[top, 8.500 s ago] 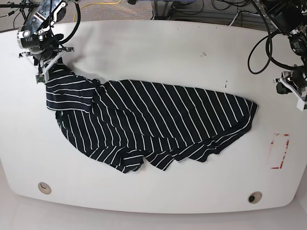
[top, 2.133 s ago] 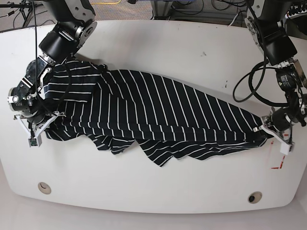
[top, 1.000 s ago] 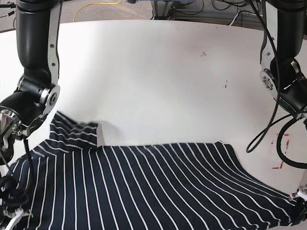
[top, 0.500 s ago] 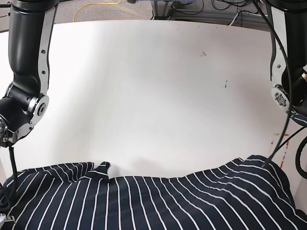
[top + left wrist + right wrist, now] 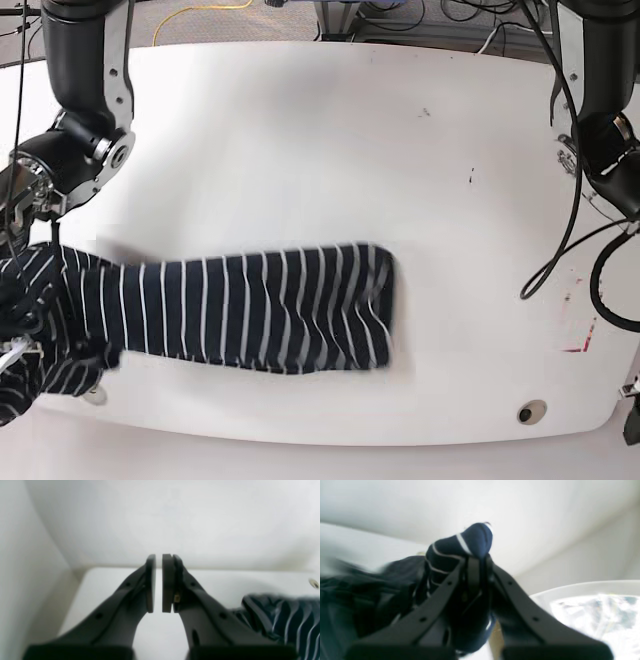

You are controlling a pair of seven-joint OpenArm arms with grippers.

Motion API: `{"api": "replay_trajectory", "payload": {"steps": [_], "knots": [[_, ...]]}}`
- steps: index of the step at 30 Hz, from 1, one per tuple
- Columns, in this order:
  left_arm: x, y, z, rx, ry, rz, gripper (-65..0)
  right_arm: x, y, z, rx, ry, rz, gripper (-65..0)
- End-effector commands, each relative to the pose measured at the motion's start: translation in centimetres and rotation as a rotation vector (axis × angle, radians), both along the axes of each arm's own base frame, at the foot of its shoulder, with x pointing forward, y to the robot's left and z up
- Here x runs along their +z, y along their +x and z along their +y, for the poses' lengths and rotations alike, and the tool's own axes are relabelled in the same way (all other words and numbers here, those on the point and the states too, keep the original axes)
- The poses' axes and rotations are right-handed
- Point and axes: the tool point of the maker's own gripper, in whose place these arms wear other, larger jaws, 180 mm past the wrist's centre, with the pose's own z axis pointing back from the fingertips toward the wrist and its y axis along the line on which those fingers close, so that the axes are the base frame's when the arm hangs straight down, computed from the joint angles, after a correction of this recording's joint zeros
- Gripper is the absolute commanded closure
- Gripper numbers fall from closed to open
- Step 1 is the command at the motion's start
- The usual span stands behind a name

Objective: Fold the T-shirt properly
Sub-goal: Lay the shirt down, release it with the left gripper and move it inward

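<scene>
The T-shirt now hangs as a long blurred band over the near-left tabletop; half a second ago it spanned the whole near edge. The right gripper is clamped on a bunched fold of T-shirt. The left gripper holds nothing, its pads a narrow slit apart; it has let go of the cloth, which hangs to its right.

The base camera looks steeply down on the whole desk from above. Each wrist camera sits close behind its own hand, sighting along the fingers — high up, toward the wall. All three views share the striped T-shirt — and the desk.
</scene>
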Motion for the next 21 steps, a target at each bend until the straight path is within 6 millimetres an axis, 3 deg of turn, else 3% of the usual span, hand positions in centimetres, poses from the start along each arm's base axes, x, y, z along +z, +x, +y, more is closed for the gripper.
{"api": "replay_trajectory", "payload": {"steps": [1,5,10,15,19,21], "knots": [[0.0,-0.5,0.2,-0.004,0.005,-0.022,-2.9,-1.1,-0.9,-0.7,0.003,0.037,-0.013,-0.2],[-3.2,-1.9,0.6,0.016,0.016,0.037,-2.9,-6.5,-2.6,-1.6,0.002,0.132,0.068,-0.2],[-7.5,-3.2,0.3,0.007,0.014,0.131,-2.9,-12.2,-4.1,-0.7,0.023,0.238,0.158,-0.2],[-11.8,-4.6,-1.7,-0.046,-0.034,0.207,-3.1,-16.0,-5.8,-0.2,0.024,0.298,0.228,-0.2],[-15.2,-5.8,-3.0,-0.071,-0.066,0.277,-3.2,-17.3,-6.4,0.3,0.044,0.316,0.236,-0.2],[-17.4,-6.4,-4.9,-0.111,-0.096,0.323,-4.2,-18.2,-6.6,0.9,0.061,0.328,0.239,-0.2]]}}
